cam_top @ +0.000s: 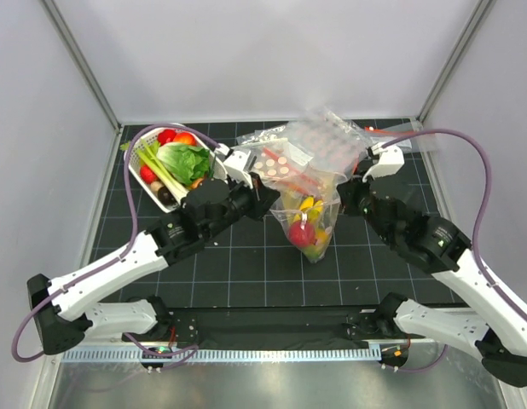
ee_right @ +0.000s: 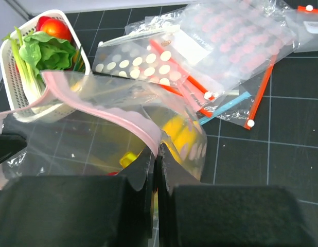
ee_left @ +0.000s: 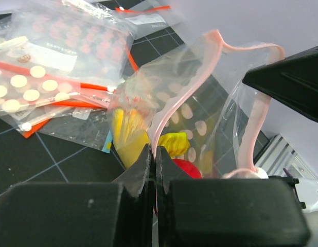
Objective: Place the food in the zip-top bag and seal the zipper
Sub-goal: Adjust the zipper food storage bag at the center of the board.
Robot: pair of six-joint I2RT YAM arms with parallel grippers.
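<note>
The clear dotted zip-top bag (cam_top: pixel 308 223) hangs upright over the middle of the mat, held at its mouth from both sides. Food lies inside it: a yellow banana bunch (cam_top: pixel 307 204) above a red fruit (cam_top: pixel 301 233). My left gripper (cam_top: pixel 265 194) is shut on the left end of the pale pink-white zipper (ee_left: pixel 172 103), its jaws pinched flat on the strip (ee_left: pixel 155 152). My right gripper (cam_top: pixel 349 189) is shut on the zipper's other end (ee_right: pixel 131 121), jaws tight together (ee_right: pixel 158 154). Between the two grips the mouth gapes in a wavy loop. Yellow food (ee_right: pixel 177 131) shows through the film.
A white basket (cam_top: pixel 134 175) with lettuce, tomatoes and other toy produce stands at the back left. A pile of other clear dotted bags with red strips (cam_top: pixel 323 149) lies behind the held bag. Grey walls close in the black grid mat on three sides.
</note>
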